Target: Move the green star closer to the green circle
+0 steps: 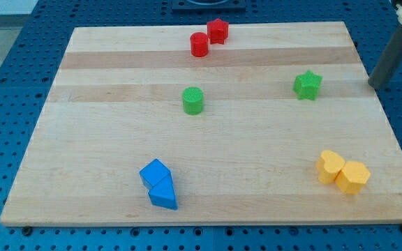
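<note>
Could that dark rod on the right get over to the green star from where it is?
Probably yes. My tip sits at the board's right edge, to the view's right of the green star, apart from it. Only bare wood lies between them; the yellow blocks sit well below.

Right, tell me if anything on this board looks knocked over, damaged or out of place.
Nothing stands out. The green star, green circle, the red pair, blue pair and yellow pair all sit flat on the wooden board. My tip is just off its right edge.
</note>
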